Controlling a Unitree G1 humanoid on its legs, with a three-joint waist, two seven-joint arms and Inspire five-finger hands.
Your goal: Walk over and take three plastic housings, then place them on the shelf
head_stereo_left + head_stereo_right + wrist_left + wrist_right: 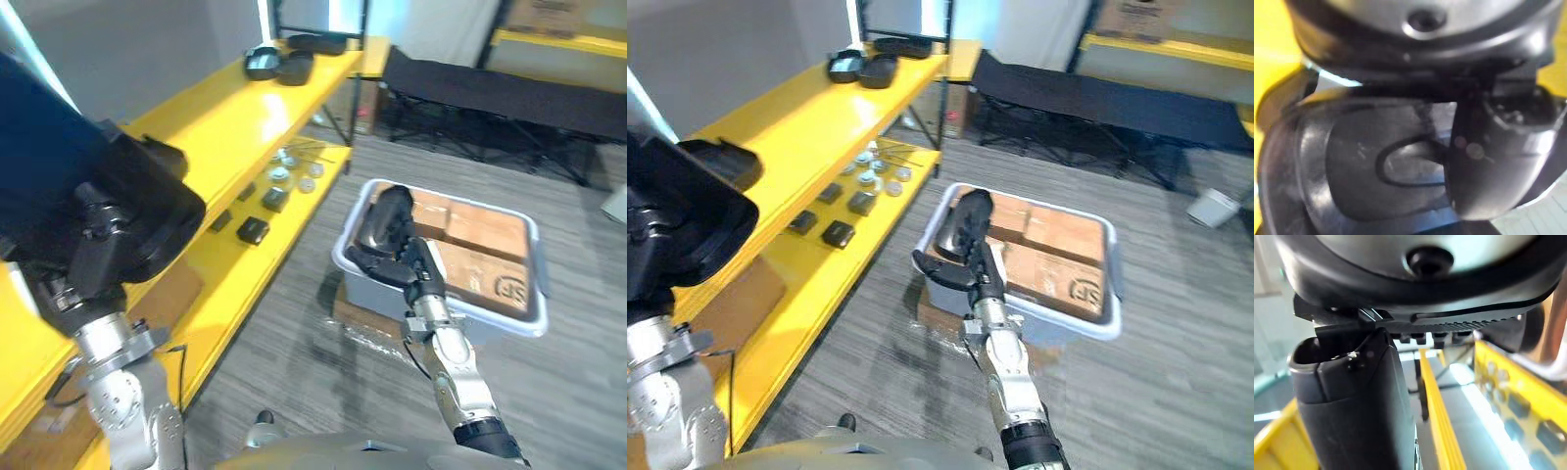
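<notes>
My left hand (1492, 157) clamps a housing (1354, 164), the shelf (233, 119) just beside its fingers; my right hand (979, 270), farther off, is open and empty.

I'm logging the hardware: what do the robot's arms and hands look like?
The left arm and right arm are silver-grey, built of rounded metal segments. The left hand and right hand are dark all over, thumbs included.

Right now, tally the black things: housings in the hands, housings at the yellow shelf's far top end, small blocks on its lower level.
Black plastic housings in hands: 1, in the left hand.
Black plastic housings at the yellow shelf's far top end: 3.
Small black blocks on its lower level: 4.
Total: 8.
</notes>
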